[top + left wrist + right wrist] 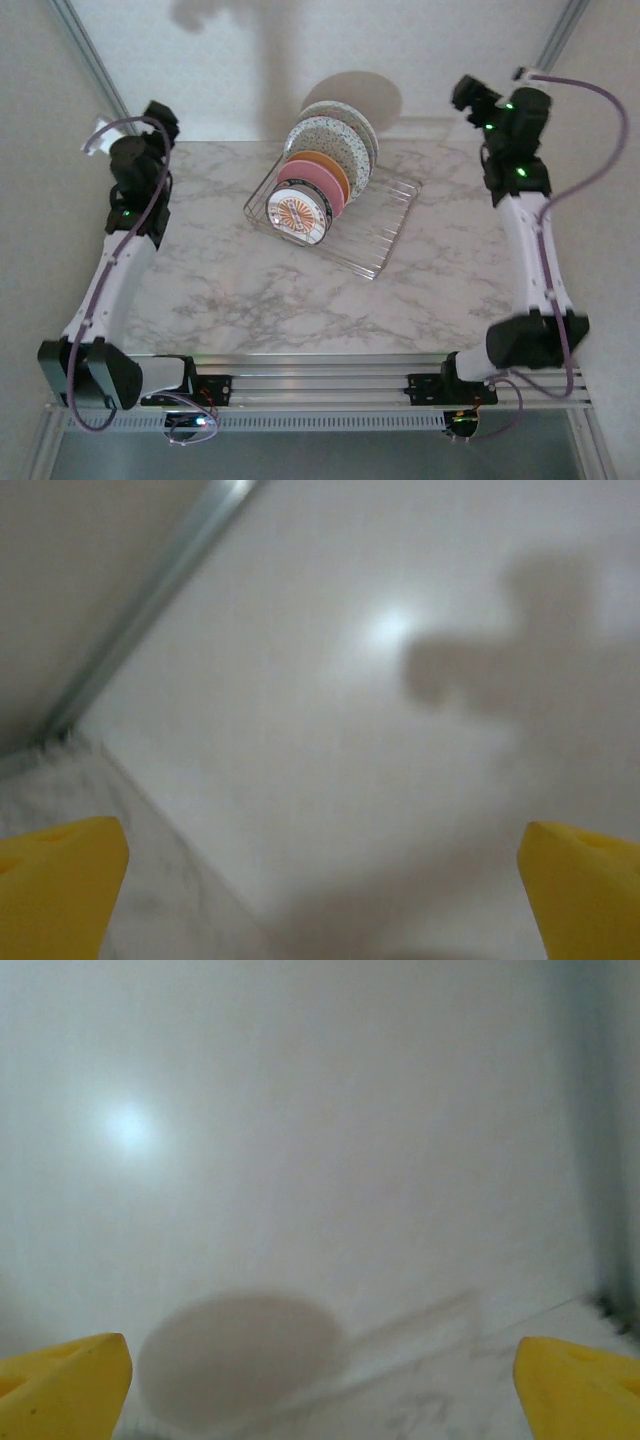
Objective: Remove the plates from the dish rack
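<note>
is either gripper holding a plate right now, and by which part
Nothing is held. The left gripper and right gripper stand open and empty; the six round plates sit in the silvery wire dish rack.

Shiny wire dish rack [375, 225], glossy plates [318, 175], marble-look table [230, 290]

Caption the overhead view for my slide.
Six plates stand in a wire rack on a marble table between the left arm and right arm.

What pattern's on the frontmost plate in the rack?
Small round plate: white, orange sunburst; top external view.
</note>
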You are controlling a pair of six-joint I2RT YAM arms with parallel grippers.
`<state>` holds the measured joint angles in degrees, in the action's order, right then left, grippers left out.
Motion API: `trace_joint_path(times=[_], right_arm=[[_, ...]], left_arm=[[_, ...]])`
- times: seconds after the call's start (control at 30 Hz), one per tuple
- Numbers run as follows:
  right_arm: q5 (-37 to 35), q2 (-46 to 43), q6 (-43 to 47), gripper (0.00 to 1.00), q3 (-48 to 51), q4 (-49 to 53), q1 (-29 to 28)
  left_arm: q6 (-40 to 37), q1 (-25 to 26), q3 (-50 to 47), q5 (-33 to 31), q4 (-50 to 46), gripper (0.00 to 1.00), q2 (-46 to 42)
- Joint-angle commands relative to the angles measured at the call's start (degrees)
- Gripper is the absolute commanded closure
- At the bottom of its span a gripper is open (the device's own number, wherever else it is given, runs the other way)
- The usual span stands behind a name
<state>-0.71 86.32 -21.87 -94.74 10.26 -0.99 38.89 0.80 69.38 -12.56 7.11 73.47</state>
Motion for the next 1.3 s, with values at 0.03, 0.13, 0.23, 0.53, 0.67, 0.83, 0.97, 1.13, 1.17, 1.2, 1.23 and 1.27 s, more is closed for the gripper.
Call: trace_joint_path(times=[0.03, 0.13, 0.23, 0.53, 0.67, 0.83, 0.97, 1.13, 1.17, 1.2, 1.23, 1.27], right_arm=[[26.28, 11.57, 15.0, 0.15, -0.3, 1.46, -0.1], [33.1, 16.06, 21.47, 0.16, 0.66, -2.79, 0.01], [41.19, 20.83, 29.06, 0.27, -0.34, -4.05, 0.21], [49.49, 31.9, 38.65, 0.37, -7.89, 2.92, 0.21], [52.24, 35.47, 40.11, 0.39, -9.65, 3.95, -0.14], [56.19, 38.62, 40.14, 0.44, -11.43, 3.23, -0.28], [57.84, 40.18, 39.66, 0.49, -12.11, 2.47, -0.32], [57.0, 42.65, 38.11, 0.54, -13.9, 1.51, -1.05], [56.76, 43.22, 37.81, 0.55, -14.5, 1.44, -1.24], [56.43, 43.64, 37.69, 0.56, -15.0, 1.55, -1.48], [56.19, 43.99, 37.6, 0.57, -15.41, 1.71, -1.67], [55.79, 44.34, 37.75, 0.57, -15.82, 1.94, -1.88]], left_arm=[[2.39, 4.89, 1.05, 11.85, -11.13, 0.0, 1.58], [-0.4, 9.03, 0.63, 15.47, -12.92, 0.0, 1.12], [-3.31, 12.83, -0.79, 17.59, -14.35, 0.01, -0.73], [-4.28, 15.88, -4.91, 22.49, -17.41, 0.03, -6.81], [-4.69, 16.12, -4.84, 24.12, -18.99, 0.03, -8.38], [-4.64, 16.12, -4.49, 25.64, -20.69, 0.04, -10.07], [-4.18, 16.25, -4.35, 25.95, -22.52, 0.04, -11.36], [-4.97, 16.15, -3.79, 25.57, -24.84, 0.04, -12.67], [-4.97, 16.16, -3.65, 25.65, -25.09, 0.04, -12.95], [-4.97, 16.12, -3.52, 25.71, -25.32, 0.04, -13.12], [-4.97, 16.16, -3.47, 25.81, -25.39, 0.04, -13.33], [-4.97, 16.11, -3.42, 25.88, -25.43, 0.04, -13.51]])
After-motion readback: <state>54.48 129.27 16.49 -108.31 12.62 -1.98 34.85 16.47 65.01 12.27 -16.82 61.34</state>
